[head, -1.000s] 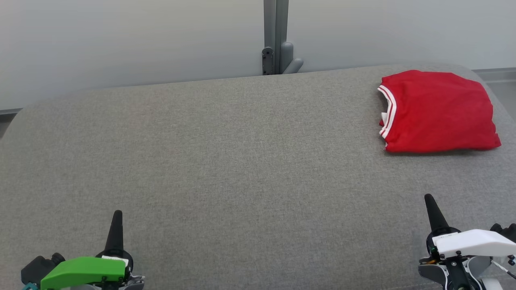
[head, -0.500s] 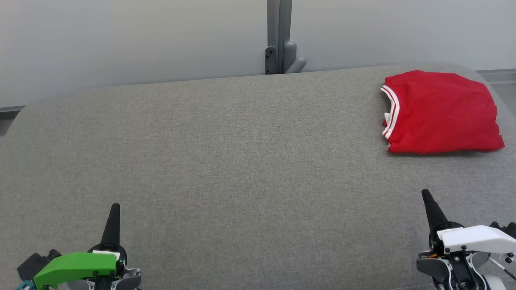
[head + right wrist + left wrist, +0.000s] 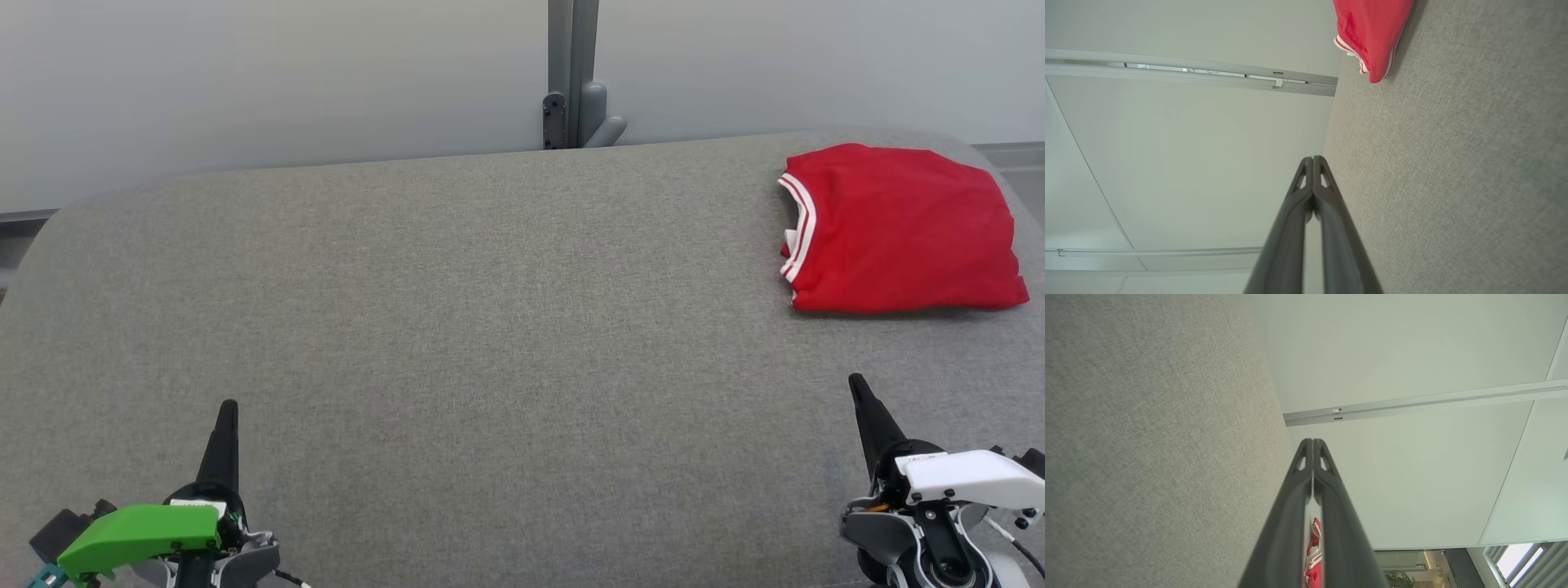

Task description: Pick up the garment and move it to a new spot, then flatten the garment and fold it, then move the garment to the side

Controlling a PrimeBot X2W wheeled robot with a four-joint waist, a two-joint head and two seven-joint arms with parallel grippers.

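1. There is one garment, one grey upholstered surface, one grey post and two grippers.
2. The garment lies flat on the far right corner of the surface, with its right side close to the surface's rounded right end.
3. It is bright red and folded into a compact, roughly rectangular bundle with soft creases across the top layer.
4. Its left edge carries a band of trim with two thin white stripes, and a scrap of white shows just inside that band.
5. The long axis of the bundle runs left to right, about parallel with the surface's far edge. The striped edge faces the robot's left, towards the middle of the surface.
6. The left gripper sits over the near left part of the surface. Its two dark fingers are pressed together with nothing between them, and they point at the far edge.
7. The right gripper sits over the near right part of the surface, well short of the garment. Its fingers are likewise closed and empty, and they lean slightly left.
8. The post rises behind the middle of the surface's far edge, against a pale wall.
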